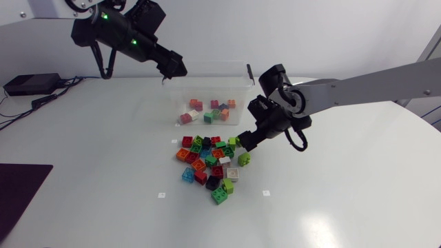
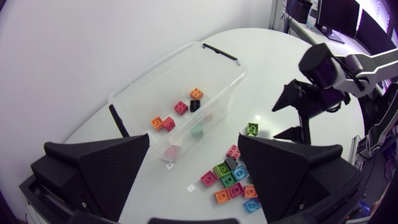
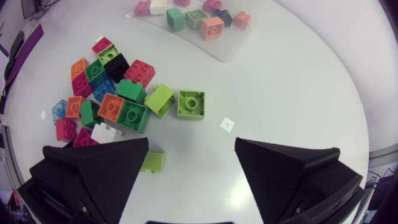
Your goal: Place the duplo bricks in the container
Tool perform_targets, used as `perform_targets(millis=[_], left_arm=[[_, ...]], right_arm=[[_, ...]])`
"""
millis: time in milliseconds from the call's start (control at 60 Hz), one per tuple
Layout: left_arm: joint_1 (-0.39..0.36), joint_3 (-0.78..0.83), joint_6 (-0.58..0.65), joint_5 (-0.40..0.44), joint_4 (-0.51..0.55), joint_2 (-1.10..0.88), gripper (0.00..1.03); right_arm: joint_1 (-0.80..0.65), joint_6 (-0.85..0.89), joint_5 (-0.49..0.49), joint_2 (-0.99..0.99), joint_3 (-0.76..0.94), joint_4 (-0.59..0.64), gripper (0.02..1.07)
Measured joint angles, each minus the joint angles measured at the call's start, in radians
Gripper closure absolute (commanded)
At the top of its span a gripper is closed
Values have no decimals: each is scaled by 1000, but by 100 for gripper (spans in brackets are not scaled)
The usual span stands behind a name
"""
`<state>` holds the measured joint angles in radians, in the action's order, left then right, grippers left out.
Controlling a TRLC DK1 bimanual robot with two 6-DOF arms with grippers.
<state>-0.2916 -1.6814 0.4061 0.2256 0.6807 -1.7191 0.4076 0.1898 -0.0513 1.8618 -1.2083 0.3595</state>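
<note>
While left jaws and right jaws stand spread, lime brick [image 3: 154,162] half hidden by latter.

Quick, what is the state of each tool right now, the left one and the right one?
Left tool: open, holding nothing.
Right tool: open, holding nothing.

White table [image 1: 103,158], clear container [image 1: 239,88], brick pile [image 1: 210,162]
</note>
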Motion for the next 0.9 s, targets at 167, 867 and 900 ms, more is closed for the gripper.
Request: perform_targets(millis=[167,867,900], left_arm=[[-2,181,45,-1,-77,126,4],[-13,649,281,-3,-162,325,4],[-13,660,288,-3,-165,325,4]], right_arm=[[-10,24,0,86,-62,-20,7],[-9,81,0,280,-209,-32,41],[-9,83,0,280,-209,-34,44]])
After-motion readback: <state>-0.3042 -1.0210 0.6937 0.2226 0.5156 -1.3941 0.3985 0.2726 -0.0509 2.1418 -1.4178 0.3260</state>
